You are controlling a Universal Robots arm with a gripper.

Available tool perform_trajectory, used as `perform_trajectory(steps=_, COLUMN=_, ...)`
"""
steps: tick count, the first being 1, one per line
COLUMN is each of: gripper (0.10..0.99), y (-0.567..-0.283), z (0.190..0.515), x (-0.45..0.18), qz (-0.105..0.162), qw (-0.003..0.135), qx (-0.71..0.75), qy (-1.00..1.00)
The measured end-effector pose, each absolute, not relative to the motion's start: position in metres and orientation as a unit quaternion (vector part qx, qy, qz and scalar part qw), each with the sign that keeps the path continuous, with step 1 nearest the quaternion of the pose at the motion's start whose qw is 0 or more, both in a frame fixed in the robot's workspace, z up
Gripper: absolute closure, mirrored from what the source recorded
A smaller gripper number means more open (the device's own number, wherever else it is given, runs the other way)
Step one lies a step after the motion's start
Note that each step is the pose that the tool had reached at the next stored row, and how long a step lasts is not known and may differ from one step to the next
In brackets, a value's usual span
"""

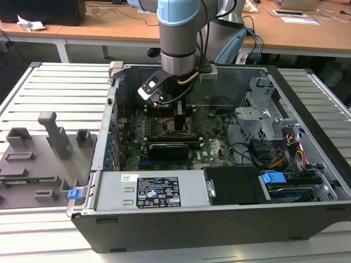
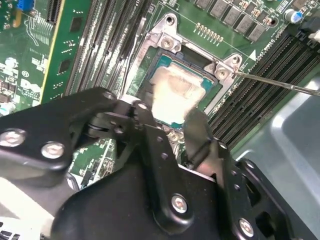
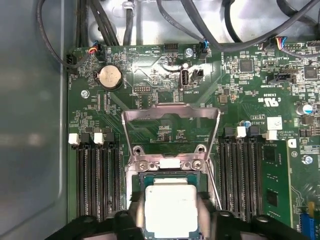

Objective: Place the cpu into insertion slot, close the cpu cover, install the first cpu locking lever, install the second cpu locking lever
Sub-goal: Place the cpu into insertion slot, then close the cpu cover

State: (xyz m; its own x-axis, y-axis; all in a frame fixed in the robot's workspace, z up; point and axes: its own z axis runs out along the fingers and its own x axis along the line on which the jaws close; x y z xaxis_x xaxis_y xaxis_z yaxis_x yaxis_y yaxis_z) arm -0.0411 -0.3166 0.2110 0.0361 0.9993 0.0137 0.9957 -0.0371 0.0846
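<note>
A robot arm [image 1: 178,33] reaches down into an open computer case [image 1: 230,227], with its gripper [image 3: 171,222] low over the green motherboard [image 3: 240,90]. The fingers [image 2: 197,131] stand open at two opposite edges of the cpu as it sits in the insertion slot [image 3: 170,165]. The cpu cover [image 3: 170,111] lies swung open just beside the slot, and one locking lever [image 2: 280,83] stands free.

Grey slatted workbench [image 1: 60,87], wooden desks [image 1: 109,30] behind, papers [image 1: 299,19] on top
</note>
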Motion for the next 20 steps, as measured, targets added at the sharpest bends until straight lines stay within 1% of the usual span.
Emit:
perform_trajectory(steps=1, gripper=0.627, y=-0.3172, z=0.2114, x=-0.0411, qz=0.034, qw=0.026, qx=0.719, qy=0.693)
perform_trajectory(steps=2, gripper=0.627, y=-0.3177, z=0.2117, x=-0.0411, qz=0.034, qw=0.026, qx=0.719, qy=0.693)
perform_trajectory(steps=4, gripper=0.745, y=-0.3184, z=0.2124, x=-0.0411, qz=0.034, qw=0.026, qx=0.719, qy=0.693)
perform_trajectory(steps=5, gripper=0.745, y=-0.3185, z=0.213, x=-0.0409, qz=0.034, qw=0.025, qx=0.719, qy=0.693)
perform_trajectory(steps=6, gripper=0.808, y=-0.3186, z=0.2138, x=-0.0406, qz=0.034, qw=0.025, qx=0.719, qy=0.693)
perform_trajectory(steps=7, gripper=0.929, y=-0.3186, z=0.2148, x=-0.0406, qz=0.033, qw=0.025, qx=0.719, qy=0.693)
perform_trajectory(steps=9, gripper=0.929, y=-0.3186, z=0.2163, x=-0.0405, qz=0.033, qw=0.025, qx=0.719, qy=0.693)
perform_trajectory(steps=10, gripper=0.98, y=-0.3185, z=0.2168, x=-0.0405, qz=0.033, qw=0.025, qx=0.719, qy=0.693)
perform_trajectory(steps=20, gripper=0.98, y=-0.3186, z=0.2204, x=-0.0405, qz=0.033, qw=0.025, qx=0.719, qy=0.693)
